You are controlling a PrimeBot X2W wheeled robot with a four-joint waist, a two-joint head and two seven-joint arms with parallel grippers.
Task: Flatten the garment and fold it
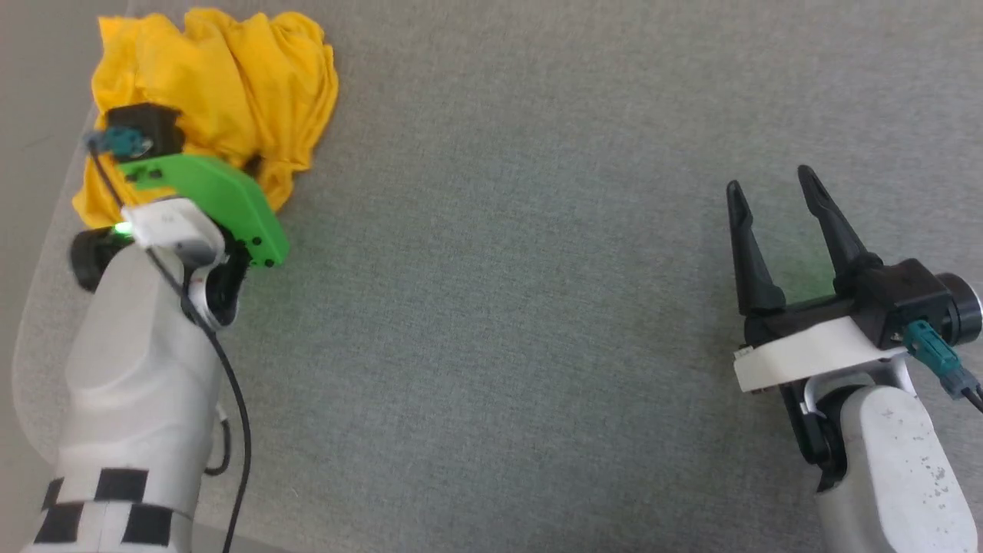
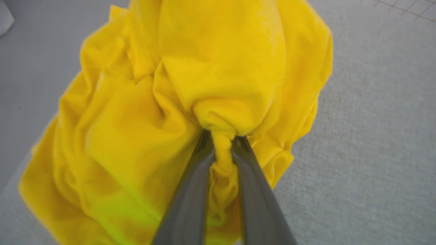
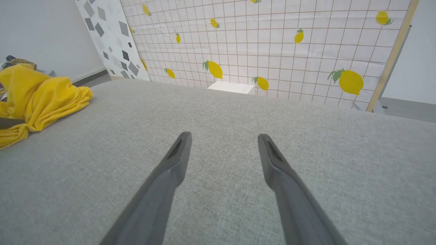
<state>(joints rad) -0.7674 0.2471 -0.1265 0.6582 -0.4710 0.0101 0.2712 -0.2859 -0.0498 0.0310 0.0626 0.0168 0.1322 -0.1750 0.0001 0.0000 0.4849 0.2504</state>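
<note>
Risk 1: the left gripper (image 2: 223, 136) holds a twisted bunch, probably several layers and not a single hem. Pulling from this grip would likely drag the whole heap without spreading it.

Risk 2: the fabric looks thin and soft, so a fast pull could slip the narrow twist out of the grip.

Left jaws: closed almost together, pinching a rope-like fold of the garment (image 2: 218, 61). The fold runs down between both fingers. The rest of the fabric balloons out past the tips toward 12 o'clock in the left wrist view.

Right jaws: the right gripper (image 1: 770, 180) is spread wide, holds nothing and touches no fabric. It sits at 3 o'clock in the head view, over the bare grey padded surface (image 1: 537, 307).

Garment location: crumpled in a heap at 10 o'clock in the head view, well apart from the right gripper.

Risk 3: the heap lies close to the surface's rounded edge at 9 o'clock. A pull toward that side could take fabric over the edge.
</note>
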